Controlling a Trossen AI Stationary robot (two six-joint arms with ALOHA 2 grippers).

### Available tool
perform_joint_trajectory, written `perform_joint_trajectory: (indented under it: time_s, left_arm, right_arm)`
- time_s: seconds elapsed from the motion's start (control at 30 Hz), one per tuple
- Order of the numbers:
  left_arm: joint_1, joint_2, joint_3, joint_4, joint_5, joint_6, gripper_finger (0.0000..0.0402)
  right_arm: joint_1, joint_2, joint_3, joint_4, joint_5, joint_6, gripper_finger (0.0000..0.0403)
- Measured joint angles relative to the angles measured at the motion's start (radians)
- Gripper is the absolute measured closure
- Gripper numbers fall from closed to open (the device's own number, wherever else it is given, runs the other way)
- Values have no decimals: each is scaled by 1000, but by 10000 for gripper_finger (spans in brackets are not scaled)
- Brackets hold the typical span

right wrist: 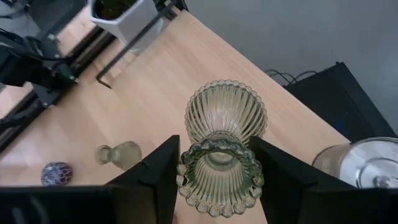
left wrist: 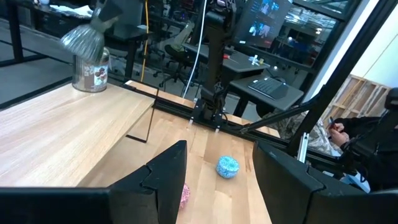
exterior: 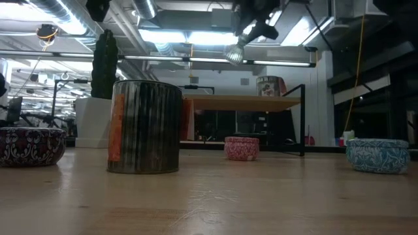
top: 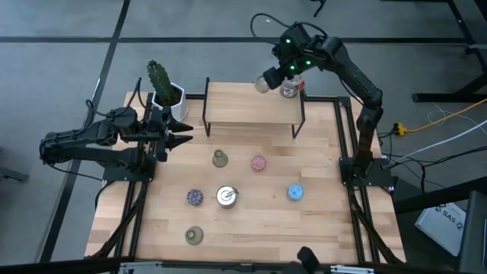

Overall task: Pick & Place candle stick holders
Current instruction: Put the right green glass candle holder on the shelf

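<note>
Your right gripper [right wrist: 214, 167] jaws are clamped on a green holder [right wrist: 222, 146], tilted above the shelf [top: 251, 106] (left jaws apart).

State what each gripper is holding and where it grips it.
The right gripper holds an olive-green flared holder by its narrow neck, above the raised shelf. The left gripper holds nothing, fingers open.
</note>
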Motion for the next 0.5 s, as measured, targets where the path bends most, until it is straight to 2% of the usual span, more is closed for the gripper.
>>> perform_joint_trajectory:
  time_s: [0.5]
  left_arm:
    - [0, 0, 0, -1, 0, 1, 222]
  right_arm:
    - [-31, 113, 0, 34, 3, -11, 230]
